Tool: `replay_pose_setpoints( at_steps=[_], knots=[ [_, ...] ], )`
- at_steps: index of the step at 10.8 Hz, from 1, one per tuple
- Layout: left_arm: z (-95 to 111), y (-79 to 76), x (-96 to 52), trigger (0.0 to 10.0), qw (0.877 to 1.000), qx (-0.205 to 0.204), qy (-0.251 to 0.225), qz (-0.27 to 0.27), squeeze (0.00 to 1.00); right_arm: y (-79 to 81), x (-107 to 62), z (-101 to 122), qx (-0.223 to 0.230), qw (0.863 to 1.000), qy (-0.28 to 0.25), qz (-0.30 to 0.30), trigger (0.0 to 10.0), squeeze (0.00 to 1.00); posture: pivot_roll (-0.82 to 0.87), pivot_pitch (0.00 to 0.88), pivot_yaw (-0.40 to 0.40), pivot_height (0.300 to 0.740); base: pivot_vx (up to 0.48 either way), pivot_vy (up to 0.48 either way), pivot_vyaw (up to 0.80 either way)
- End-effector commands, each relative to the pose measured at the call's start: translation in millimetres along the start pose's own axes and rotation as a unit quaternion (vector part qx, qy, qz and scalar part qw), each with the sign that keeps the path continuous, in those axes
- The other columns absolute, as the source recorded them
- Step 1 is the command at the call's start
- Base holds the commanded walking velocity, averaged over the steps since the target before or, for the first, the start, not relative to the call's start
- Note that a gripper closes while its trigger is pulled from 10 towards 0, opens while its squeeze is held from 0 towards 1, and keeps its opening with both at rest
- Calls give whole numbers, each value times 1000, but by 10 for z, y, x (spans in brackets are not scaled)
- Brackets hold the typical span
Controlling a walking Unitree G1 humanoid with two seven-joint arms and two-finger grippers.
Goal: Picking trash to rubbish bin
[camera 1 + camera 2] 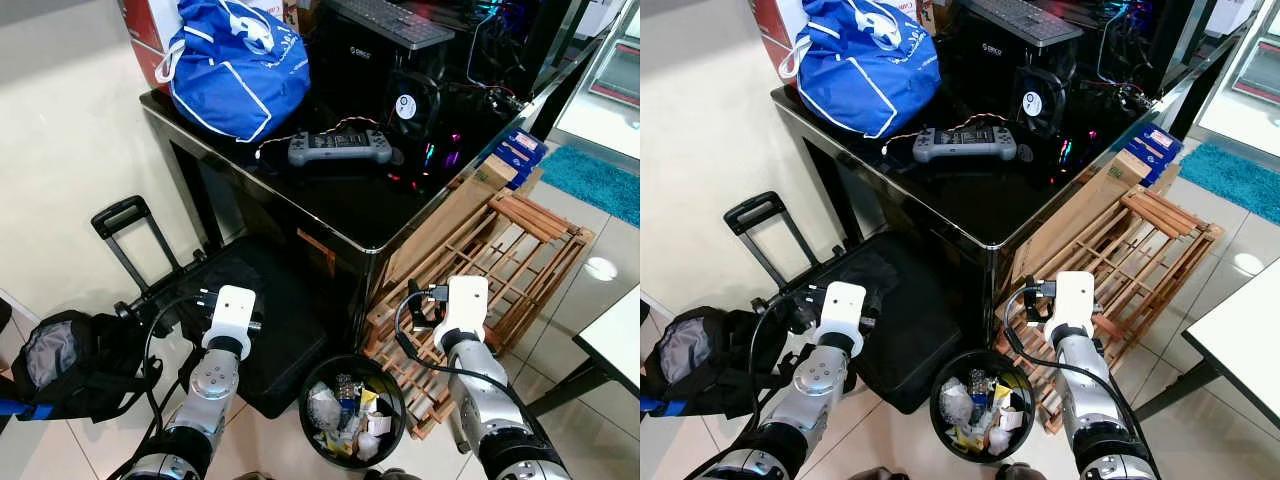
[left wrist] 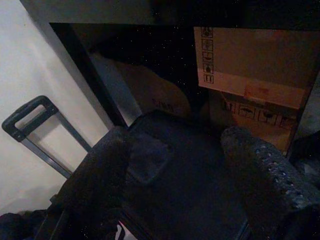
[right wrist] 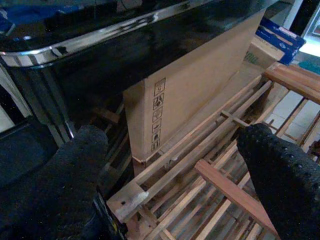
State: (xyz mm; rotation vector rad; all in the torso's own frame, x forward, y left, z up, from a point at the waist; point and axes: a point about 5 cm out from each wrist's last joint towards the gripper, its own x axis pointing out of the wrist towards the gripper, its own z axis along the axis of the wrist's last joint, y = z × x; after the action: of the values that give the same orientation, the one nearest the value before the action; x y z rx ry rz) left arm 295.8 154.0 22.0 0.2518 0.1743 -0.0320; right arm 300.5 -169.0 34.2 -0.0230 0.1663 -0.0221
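A round black rubbish bin [image 1: 352,410] stands on the floor right in front of me, holding wrappers and other mixed trash. Both arms are raised on either side of it, above its rim. My left gripper [image 2: 175,165] is open with nothing between its fingers [image 2: 95,185], and it faces a black suitcase [image 2: 185,190] under the table. My right gripper [image 3: 170,165] is open and empty too, facing a cardboard box [image 3: 195,95] and a wooden rack [image 3: 225,185]. In the eye views the white wrist blocks hide the fingers.
A black glass table [image 1: 350,205] ahead carries a blue bag [image 1: 235,65], a grey game controller [image 1: 340,147] and computer gear. The suitcase handle [image 1: 125,235] and a dark backpack [image 1: 60,360] are at the left. The wooden rack [image 1: 500,260] leans at the right, next to a white table corner [image 1: 615,335].
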Motion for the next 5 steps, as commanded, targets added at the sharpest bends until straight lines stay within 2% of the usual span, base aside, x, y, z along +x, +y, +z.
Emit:
replay_pose_setpoints(
  at_steps=[1, 5],
  knots=[
    [-30, 42, -9, 10000, 1000, -3, 7, 13, 0, 7, 17, 16, 5, 1000, -3, -5, 10000, 0, -48, 66, 38, 740, 0, 0, 0],
    [-18, 44, -1, 10000, 1000, -9, 5, 18, 0, 16, 44, 28, 5, 1000, -4, -4, 10000, 0, -45, 61, 33, 740, 0, 0, 0]
  ],
)
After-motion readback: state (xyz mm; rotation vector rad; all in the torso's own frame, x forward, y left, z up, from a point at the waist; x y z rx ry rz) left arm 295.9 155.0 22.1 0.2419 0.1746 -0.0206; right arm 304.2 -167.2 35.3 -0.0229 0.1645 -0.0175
